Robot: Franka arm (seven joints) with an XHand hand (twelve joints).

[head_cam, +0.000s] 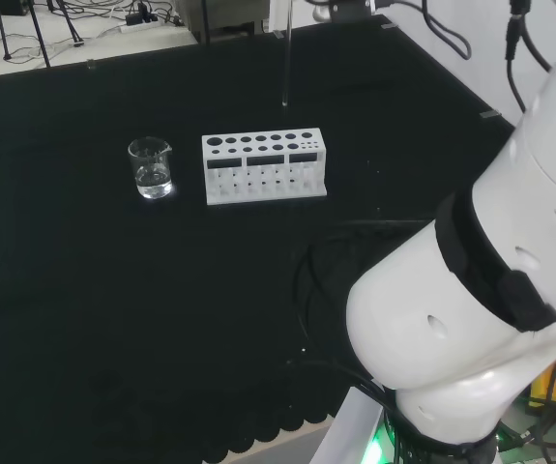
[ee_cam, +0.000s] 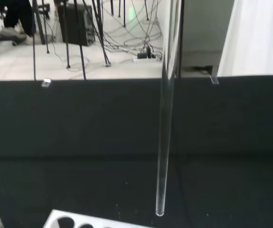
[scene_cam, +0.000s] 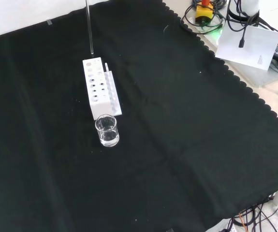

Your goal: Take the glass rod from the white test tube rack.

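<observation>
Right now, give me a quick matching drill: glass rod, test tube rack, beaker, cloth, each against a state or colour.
Things:
1. glass rod
2. white test tube rack
3. small glass beaker
4. cloth

States:
A. black, covers the bench
B. stands on the cloth, top full of round holes
C. hangs upright, lower tip clear above the rack
D. clear, with a little clear liquid at the bottom

Pairs: 1-C, 2-B, 3-D, 4-A

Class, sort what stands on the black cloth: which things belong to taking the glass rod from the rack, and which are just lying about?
Belongs to the job:
glass rod, hanging clear above the rack
white test tube rack

Just lying about:
small glass beaker beside the rack
</observation>
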